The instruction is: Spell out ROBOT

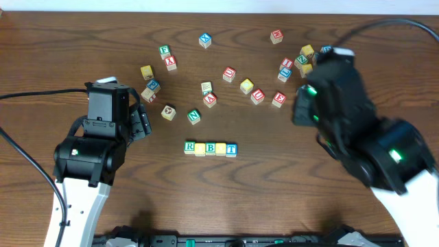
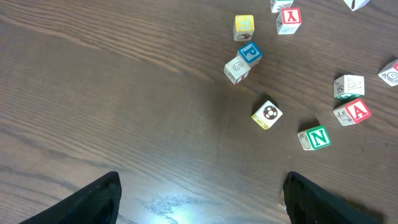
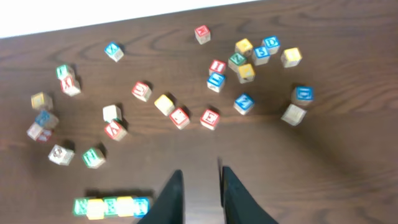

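Five cubes stand side by side in a row (image 1: 210,148) at the table's middle front: green-framed R (image 1: 190,147), a yellow-topped cube (image 1: 200,149), green-framed B (image 1: 210,147), another yellow-topped cube (image 1: 221,149) and blue-framed T (image 1: 231,149). The right wrist view shows the same row (image 3: 112,206) at its lower left. My left gripper (image 2: 202,179) hangs open over bare wood, left of the row, holding nothing. My right gripper (image 3: 201,171) is raised high to the right of the row. Its fingers are slightly apart with only table between them.
Many loose letter cubes lie across the back half of the table. A green N cube (image 1: 194,116) sits just behind the row, and a dense cluster (image 1: 302,58) lies at the back right under my right arm (image 1: 343,103). A smaller group (image 1: 152,86) lies near my left gripper (image 1: 142,118).
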Robot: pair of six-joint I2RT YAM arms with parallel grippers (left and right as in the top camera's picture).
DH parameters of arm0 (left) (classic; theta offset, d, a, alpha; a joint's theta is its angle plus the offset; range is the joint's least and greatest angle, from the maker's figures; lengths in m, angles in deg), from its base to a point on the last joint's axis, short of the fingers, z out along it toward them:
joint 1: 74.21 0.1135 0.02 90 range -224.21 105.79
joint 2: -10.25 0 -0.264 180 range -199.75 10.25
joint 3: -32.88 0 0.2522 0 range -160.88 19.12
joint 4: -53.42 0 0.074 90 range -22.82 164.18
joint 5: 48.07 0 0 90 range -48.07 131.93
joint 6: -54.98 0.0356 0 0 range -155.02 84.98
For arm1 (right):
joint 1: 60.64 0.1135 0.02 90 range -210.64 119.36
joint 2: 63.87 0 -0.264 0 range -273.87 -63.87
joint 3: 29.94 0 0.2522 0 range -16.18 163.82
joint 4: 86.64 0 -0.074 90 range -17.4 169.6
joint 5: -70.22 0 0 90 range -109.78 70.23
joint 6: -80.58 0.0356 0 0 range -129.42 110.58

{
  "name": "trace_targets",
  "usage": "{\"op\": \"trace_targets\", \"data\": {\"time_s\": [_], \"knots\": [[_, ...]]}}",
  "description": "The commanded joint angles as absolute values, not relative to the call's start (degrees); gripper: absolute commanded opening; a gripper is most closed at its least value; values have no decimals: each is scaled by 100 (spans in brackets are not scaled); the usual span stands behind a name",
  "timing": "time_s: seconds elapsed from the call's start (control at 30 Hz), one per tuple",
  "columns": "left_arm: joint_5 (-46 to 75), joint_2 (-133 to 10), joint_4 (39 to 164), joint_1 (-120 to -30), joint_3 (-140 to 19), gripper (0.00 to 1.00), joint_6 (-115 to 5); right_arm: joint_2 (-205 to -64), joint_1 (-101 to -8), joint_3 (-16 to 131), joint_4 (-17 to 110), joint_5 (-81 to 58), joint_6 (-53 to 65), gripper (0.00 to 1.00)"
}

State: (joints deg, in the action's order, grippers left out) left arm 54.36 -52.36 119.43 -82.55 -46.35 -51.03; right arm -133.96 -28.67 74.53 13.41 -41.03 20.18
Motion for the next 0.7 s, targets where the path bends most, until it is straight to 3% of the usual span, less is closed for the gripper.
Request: {"op": "trace_targets", "data": {"time_s": [0.0, 0.13, 0.2, 0.27, 0.3, 0.33, 0.67], "knots": [[5549, -5223, 11948, -8231, -4749, 82, -5004, -13041, -2922, 6813, 1437, -4079, 1649, 21], [5549, -5223, 11948, -8231, -4749, 82, -5004, -12613, -2922, 5840, 1896, -4059, 1622, 36], [5549, -5223, 11948, -8231, -4749, 82, -5004, -12484, -2922, 5506, 2121, -3989, 1622, 52], [5549, -5223, 11948, -8231, -4749, 82, -5004, -12392, -2922, 5250, 2318, -3863, 1625, 75], [5549, -5223, 11948, -8231, -4749, 82, -5004, -12370, -2922, 5154, 2386, -3804, 1625, 91], [5551, -5223, 11945, -8231, -4749, 82, -5004, -12370, -2922, 5091, 2425, -3760, 1627, 99], [5551, -5223, 11948, -8231, -4749, 82, -5004, -12502, -2920, 5038, 2303, -3738, 1622, 99]]}}
